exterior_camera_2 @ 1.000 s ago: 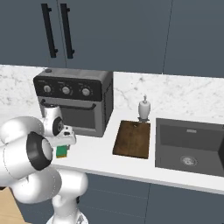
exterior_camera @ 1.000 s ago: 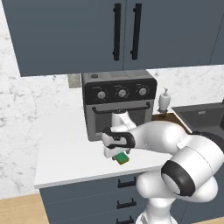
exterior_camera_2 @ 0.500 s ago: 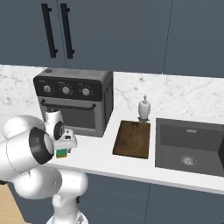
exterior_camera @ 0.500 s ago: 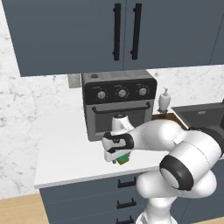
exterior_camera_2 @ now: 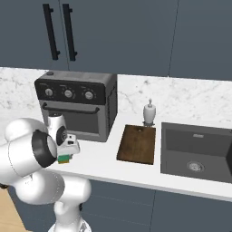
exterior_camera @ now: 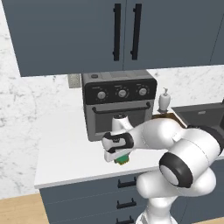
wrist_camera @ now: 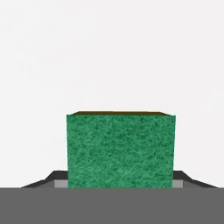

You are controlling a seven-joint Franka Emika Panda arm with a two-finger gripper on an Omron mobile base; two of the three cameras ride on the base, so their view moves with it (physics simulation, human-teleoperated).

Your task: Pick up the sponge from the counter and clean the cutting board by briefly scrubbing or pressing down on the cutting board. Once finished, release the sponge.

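The sponge (wrist_camera: 120, 150) sat low in the middle of the picture, its rough green face turned toward the camera and a thin brown-yellow edge showing along its top. Dark fingertips (wrist_camera: 43, 181) of the tool (wrist_camera: 120, 183) flanked its lower corners, one on each side, right against it. Behind it lay the plain white surface (wrist_camera: 112, 52).

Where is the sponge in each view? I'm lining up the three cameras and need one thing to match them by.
Left base view: the sponge sits low and centre, under the hand, in front of the toaster oven.
Right base view: the sponge is at lower left, by the arm's elbow, again before the toaster oven.
Hand view: the sponge is at centre bottom, its green face to the camera.
Shared landmark: the toaster oven, in both base views.
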